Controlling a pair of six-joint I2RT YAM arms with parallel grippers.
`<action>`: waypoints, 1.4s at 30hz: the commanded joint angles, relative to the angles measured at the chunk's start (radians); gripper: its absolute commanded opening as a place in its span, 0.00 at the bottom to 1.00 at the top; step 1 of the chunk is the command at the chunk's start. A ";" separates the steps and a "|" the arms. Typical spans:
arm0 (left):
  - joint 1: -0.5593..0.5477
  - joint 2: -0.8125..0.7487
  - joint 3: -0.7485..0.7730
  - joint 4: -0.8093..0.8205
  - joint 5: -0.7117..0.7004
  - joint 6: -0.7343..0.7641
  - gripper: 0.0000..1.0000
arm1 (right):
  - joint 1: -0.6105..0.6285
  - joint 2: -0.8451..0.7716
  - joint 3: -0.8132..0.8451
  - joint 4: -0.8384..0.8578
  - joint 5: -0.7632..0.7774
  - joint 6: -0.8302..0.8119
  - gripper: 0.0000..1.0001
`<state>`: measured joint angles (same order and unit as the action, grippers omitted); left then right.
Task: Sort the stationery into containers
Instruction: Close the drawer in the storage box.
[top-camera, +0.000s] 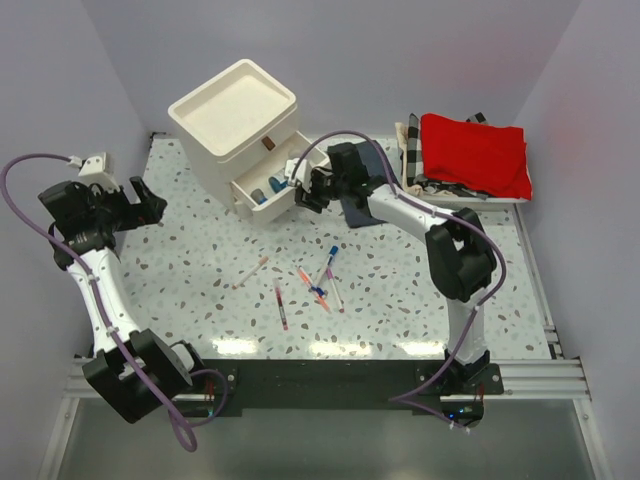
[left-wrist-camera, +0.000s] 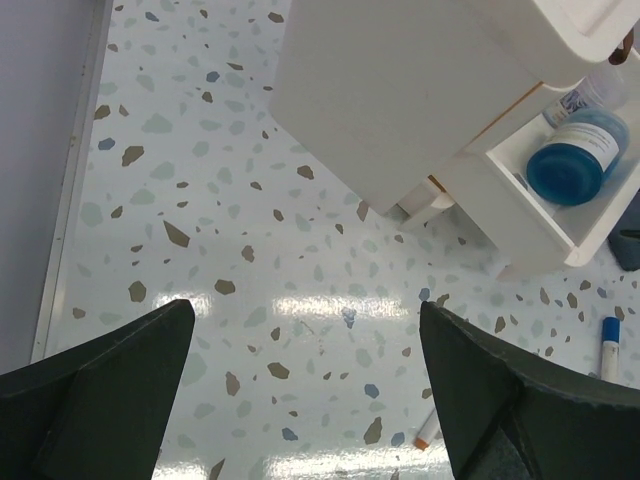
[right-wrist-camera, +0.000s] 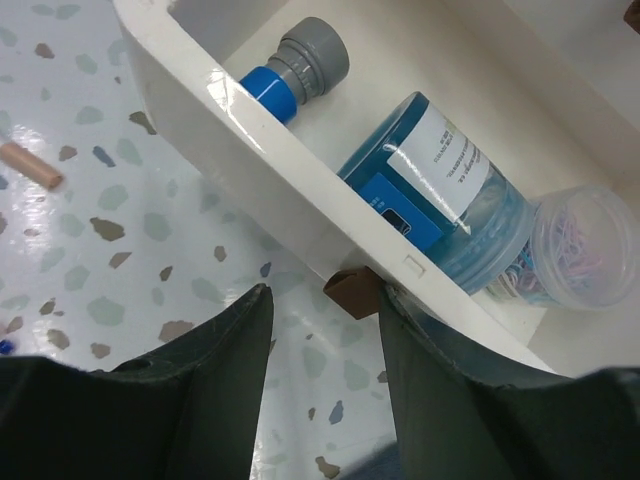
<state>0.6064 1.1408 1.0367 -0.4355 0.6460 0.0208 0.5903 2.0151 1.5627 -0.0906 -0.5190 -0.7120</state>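
Note:
The cream-white drawer unit (top-camera: 238, 120) stands at the back of the table with its lowest drawer (top-camera: 262, 190) pulled out. In that drawer (right-wrist-camera: 240, 120) lie a blue-capped stick (right-wrist-camera: 295, 70), a blue jar (right-wrist-camera: 440, 190) and a clear tub of clips (right-wrist-camera: 585, 245). My right gripper (right-wrist-camera: 322, 295) is open at the drawer's front; the brown pull tab (right-wrist-camera: 352, 292) sits between its fingers, touching the right one. Several pens (top-camera: 322, 280) lie loose mid-table. My left gripper (left-wrist-camera: 307, 310) hangs wide open and empty over bare table left of the unit (left-wrist-camera: 420, 90).
A checkered basket with red cloth (top-camera: 475, 150) sits at the back right. A dark blue cloth (top-camera: 360, 205) lies under my right arm. Walls close in at the left and back. A blue-capped pen (left-wrist-camera: 610, 350) lies near the drawer.

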 joint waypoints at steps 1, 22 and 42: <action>0.004 0.002 -0.006 0.026 0.001 0.014 1.00 | 0.006 0.051 0.086 0.169 0.080 0.084 0.49; -0.074 0.595 0.456 0.539 0.139 -0.284 0.26 | 0.031 0.068 0.102 0.279 0.154 0.198 0.47; -0.329 0.850 0.911 0.469 -0.270 -0.070 0.84 | 0.048 0.027 0.062 0.259 0.208 0.241 0.53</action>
<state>0.3340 1.9274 1.8442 0.1028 0.5667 -0.2104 0.6285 2.0899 1.6272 0.0551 -0.3260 -0.4976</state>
